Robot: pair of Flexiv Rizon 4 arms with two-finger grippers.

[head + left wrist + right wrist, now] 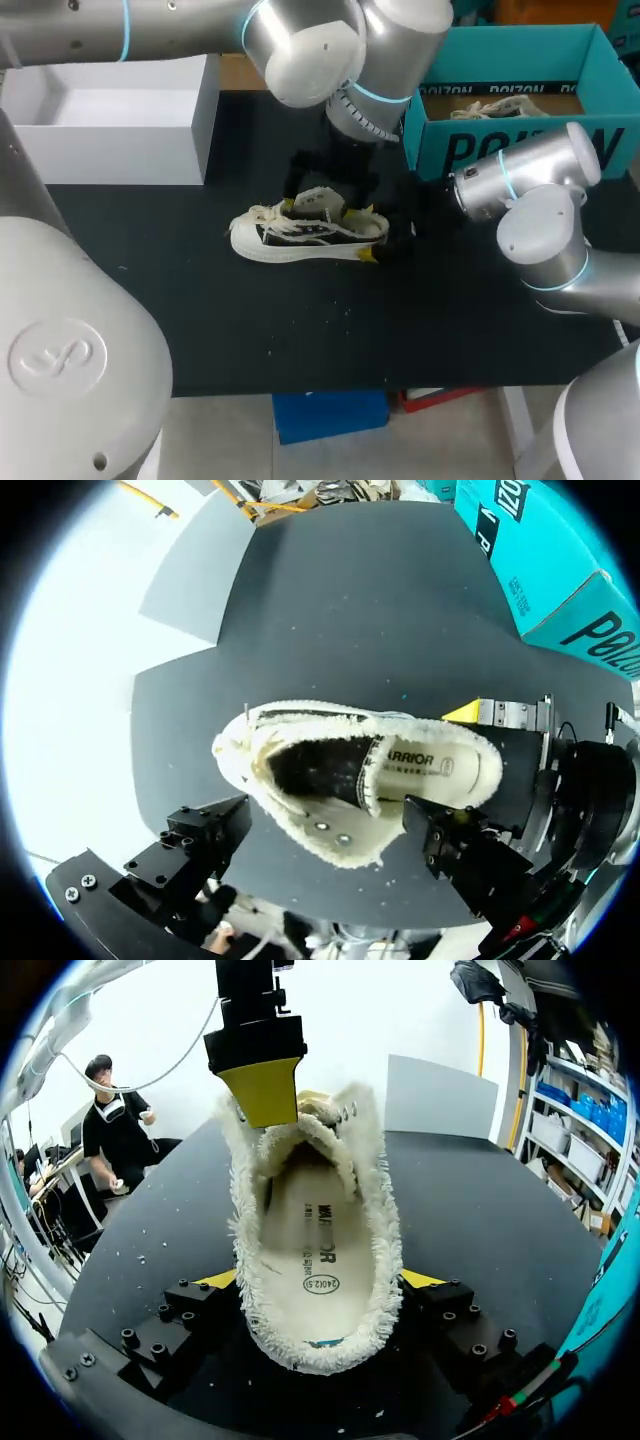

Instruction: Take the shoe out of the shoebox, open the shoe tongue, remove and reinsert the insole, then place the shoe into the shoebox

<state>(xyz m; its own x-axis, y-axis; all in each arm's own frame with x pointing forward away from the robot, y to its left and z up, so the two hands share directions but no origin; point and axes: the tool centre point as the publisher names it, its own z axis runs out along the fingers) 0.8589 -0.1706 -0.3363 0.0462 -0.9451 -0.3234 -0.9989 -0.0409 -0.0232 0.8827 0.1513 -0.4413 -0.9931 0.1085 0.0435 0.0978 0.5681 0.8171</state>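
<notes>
Hiding a lot of the head view, the big grey arms let the left end effector show only as a dark shape right above the shoe. The left end effector was open. The toe of the shoe was hard to see from the right wrist, because it lay far ahead of the right end effector, past the fuzzy rim. The blue shoebox was partly hidden behind both arms, and a pale shoe lay inside it.

The right end effector was closed on the shoe. Its two yellow tips touched the heel, one on each side. The shoe stood on its sole on the black desk, with the heel nearest the right end effector and the toe pointing away from it. The left end effector hung over the front of the shoe's opening. The shoebox sat apart from the shoe, beyond the right end effector. A white box sat well apart from both end effectors.

The shoe had a white sole, dark sides, pale laces and fuzzy, frayed cream edges. The cream insole lay flat inside it, with dark print on it.
</notes>
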